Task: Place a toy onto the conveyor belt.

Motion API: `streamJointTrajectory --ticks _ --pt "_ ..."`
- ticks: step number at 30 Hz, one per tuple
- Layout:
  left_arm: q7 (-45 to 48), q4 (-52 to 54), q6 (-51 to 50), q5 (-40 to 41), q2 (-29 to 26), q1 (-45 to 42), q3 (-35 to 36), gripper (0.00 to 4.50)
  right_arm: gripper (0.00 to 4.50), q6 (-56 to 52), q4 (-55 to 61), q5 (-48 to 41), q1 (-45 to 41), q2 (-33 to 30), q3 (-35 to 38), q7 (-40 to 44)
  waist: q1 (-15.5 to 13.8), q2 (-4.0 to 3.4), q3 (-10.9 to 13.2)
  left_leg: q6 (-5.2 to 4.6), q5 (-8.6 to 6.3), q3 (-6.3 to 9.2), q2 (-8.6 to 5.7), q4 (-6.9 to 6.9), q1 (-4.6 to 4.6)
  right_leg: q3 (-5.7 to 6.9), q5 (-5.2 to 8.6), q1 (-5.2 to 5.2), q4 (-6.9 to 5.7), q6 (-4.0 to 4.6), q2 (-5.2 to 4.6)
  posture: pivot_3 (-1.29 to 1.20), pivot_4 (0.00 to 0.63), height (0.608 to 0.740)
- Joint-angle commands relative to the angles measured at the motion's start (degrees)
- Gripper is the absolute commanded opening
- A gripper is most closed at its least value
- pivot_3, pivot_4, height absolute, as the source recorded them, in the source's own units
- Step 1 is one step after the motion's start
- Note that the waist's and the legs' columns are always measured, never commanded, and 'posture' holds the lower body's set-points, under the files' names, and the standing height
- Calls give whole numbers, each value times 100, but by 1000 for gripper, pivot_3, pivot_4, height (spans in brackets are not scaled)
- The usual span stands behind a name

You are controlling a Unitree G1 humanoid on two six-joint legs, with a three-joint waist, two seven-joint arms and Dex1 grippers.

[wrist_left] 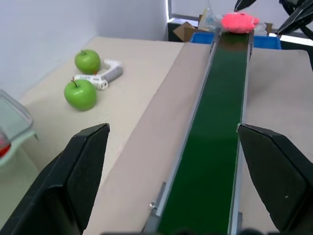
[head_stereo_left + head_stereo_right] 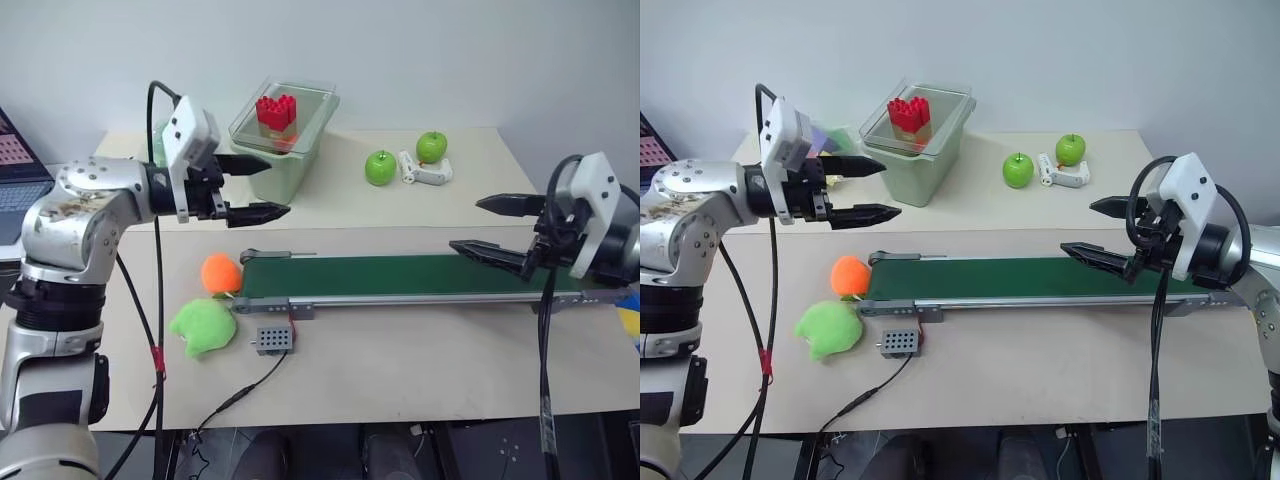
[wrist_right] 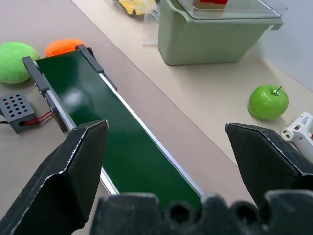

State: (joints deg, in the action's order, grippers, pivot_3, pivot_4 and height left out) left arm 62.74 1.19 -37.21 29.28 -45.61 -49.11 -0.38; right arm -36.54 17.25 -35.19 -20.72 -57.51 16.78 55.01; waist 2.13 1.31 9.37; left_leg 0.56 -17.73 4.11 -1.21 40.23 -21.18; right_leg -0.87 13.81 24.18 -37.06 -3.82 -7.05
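The toy [image 1: 239, 22], a pink plush, lay on the far end of the conveyor belt [image 1: 215, 132] at the top of the left wrist view, with no fingers touching it. In the head views that end sat behind the right gripper [image 2: 497, 227], at the right of the frame, so the toy was hidden there. The belt ran dark green across the middle of the desk [image 2: 400, 370] within a silver frame. The right gripper hung over the belt's right end, fingers spread wide and holding nothing. The left gripper [image 2: 258, 188] was raised in the upper left of the frame, above the desk behind the belt's left end, its fingers likewise released and empty.

An orange plush ball [image 2: 220, 272] rested against the belt's left end; a lime-green plush [image 2: 204, 326] lay just below it. A small grey control box [image 2: 274, 340] sat beside the frame on a cable. At upper centre stood a pale green bin [image 2: 283, 140] with a clear lid and red blocks [image 2: 276, 110] inside. Two green apples [image 2: 380, 167] flanked a white handheld device [image 2: 424, 170] at upper right.
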Motion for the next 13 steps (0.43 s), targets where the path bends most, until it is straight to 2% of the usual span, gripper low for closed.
streamJointTrajectory --ticks 1,13 --pt "45 -40 172 -61 14 -143 83 4461 4500 157 90 -34 -39 1 221 -10 9 0 0 0 0 0 0 0 0 0 0 0 0 0 0 0 150 740" --pt "86 -64 293 -177 39 -143 82 4461 4500 191 57 -7 -57 20 194 6 9 0 0 0 0 0 0 0 0 0 0 1 0 0 0 0 150 740"
